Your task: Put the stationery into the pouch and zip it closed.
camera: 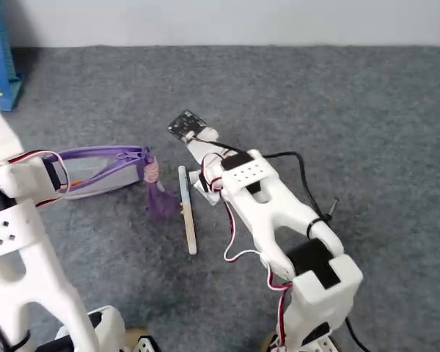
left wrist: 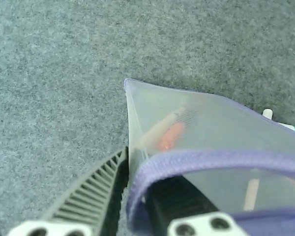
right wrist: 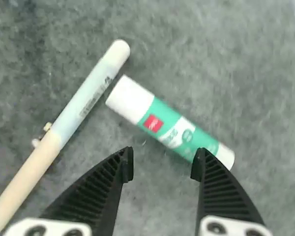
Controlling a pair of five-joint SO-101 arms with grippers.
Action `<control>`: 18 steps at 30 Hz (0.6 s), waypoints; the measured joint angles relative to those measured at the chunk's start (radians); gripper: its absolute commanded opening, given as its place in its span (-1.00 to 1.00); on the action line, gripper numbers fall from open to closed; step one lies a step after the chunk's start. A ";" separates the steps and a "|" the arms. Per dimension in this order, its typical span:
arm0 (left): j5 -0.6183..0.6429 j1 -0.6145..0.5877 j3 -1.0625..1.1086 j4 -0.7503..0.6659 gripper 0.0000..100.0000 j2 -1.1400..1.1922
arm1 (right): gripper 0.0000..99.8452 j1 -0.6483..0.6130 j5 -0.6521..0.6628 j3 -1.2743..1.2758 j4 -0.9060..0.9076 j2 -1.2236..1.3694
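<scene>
Two items are left out on the grey mat (camera: 352, 110): a pale pen (right wrist: 73, 128) and a green-and-white glue stick (right wrist: 169, 129). They lie just beside each other, near the pouch's mouth end. At least one thing is already inside the pouch (left wrist: 211, 137): an orange-tipped item (left wrist: 169, 136) shows through the wall, but I can't tell what it is. So I judge the task partway done. Loading isn't finished, and the zip (camera: 106, 154) looks open, so closing it is also left.

The left gripper (left wrist: 132, 172) has its jaws pressed together on the pouch's purple-edged rim and holds it at the left of the high view. The right gripper (right wrist: 162, 160) hangs by the glue stick with its jaws spread, both on the near side of the stick. It isn't gripping.

The pouch is clear soft plastic with purple zip tape along the top. A translucent purple pull tab (camera: 160, 199) sits at the mouth end, near the pen. The walls look limp, so it probably sags without the left gripper's hold.
</scene>
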 measured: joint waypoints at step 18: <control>-0.011 0.000 0.023 0.000 -0.98 -0.002 | -0.60 -0.040 0.130 -0.213 -0.003 0.247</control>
